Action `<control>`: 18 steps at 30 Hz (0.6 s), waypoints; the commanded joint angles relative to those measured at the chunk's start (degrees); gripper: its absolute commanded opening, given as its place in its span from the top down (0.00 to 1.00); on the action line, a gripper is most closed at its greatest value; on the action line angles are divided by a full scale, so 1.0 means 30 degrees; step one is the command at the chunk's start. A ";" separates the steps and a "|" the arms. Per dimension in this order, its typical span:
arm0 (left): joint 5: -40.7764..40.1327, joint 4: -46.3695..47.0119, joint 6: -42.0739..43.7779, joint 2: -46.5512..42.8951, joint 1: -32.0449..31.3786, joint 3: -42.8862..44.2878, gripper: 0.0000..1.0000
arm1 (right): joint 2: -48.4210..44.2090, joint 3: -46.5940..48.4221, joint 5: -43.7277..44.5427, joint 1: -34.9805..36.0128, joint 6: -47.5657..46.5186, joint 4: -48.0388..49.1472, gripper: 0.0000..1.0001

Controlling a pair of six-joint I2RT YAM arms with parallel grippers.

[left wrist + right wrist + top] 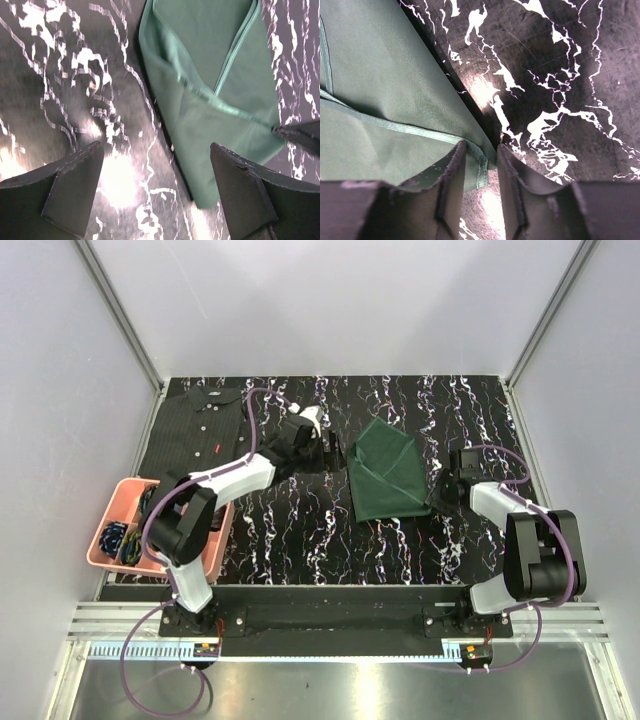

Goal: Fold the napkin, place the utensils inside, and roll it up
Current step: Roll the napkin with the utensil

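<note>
Right wrist view: right pincer (481, 147) narrowly parted astride a corner of the folded napkin (385, 75), which lies on the table (300, 530) just right of its middle, left pincer (156, 146) gaping empty beside it, so nip just one layer and the fold may peel open.
</note>
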 commanded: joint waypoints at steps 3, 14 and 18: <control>0.2402 0.2221 -0.0877 -0.2054 0.0039 -0.2083 0.10 | 0.0804 0.0120 -0.1398 0.0032 0.0666 -0.1006 0.65; 0.5745 0.7318 -0.3719 -0.2701 0.0010 -0.7650 0.20 | -0.0425 -0.1521 -0.3451 0.0557 0.2864 -0.1416 0.65; 0.6248 0.9223 -0.4745 -0.1707 0.0010 -0.8385 0.26 | -0.0543 -0.1725 -0.3393 0.1378 0.3332 -0.1534 0.65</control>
